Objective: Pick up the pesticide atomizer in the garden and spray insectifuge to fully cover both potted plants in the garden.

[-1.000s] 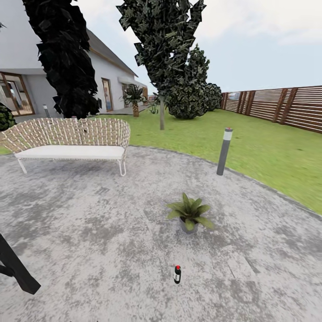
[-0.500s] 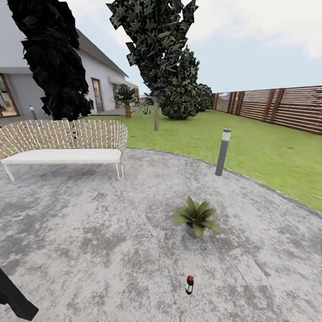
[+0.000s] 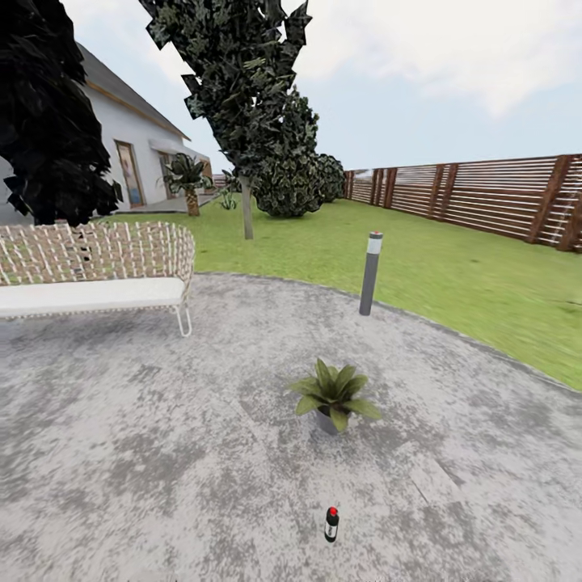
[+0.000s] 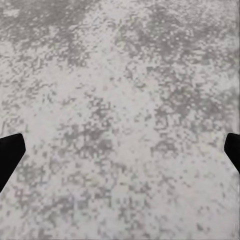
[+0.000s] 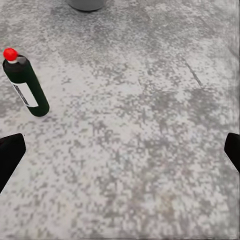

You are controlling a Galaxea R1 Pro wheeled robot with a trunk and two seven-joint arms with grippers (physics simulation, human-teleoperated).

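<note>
Nearest the robot, the left gripper [image 4: 120, 150] hangs over bare mottled grey paving of the patio [image 4: 120, 75], its two dark fingertips [image 4: 9, 157] showing at opposite edges of the left wrist view, spread wide with nothing between them. The right gripper [image 5: 120, 150] is likewise spread wide and empty above the paving, one black fingertip [image 5: 9, 156] at each side of the right wrist view. Ahead of it stands the pesticide atomizer [image 5: 25, 82], a dark green bottle with a pale label and a red cap, upright on the patio and clear of both fingers; beyond it the base of a grey pot [image 5: 86, 4] sits at the edge of that view. In the head view the pesticide atomizer [image 3: 331, 524] stands alone on the patio [image 3: 162, 453], close in front of the robot. A little farther on, one potted plant [image 3: 331, 396] rests on the paving, a low rosette of pointed green leaves over a small grey pot, well apart from the bottle. Farther still, a grey bollard lamp [image 3: 370, 272] rises at the patio's rim where the lawn [image 3: 453, 275] begins, and a wicker bench [image 3: 89, 271] with a white cushion stands off to the left. At the back are trees [image 3: 234, 89], a white house [image 3: 137, 137] and a brown slat fence [image 3: 485, 194]
</note>
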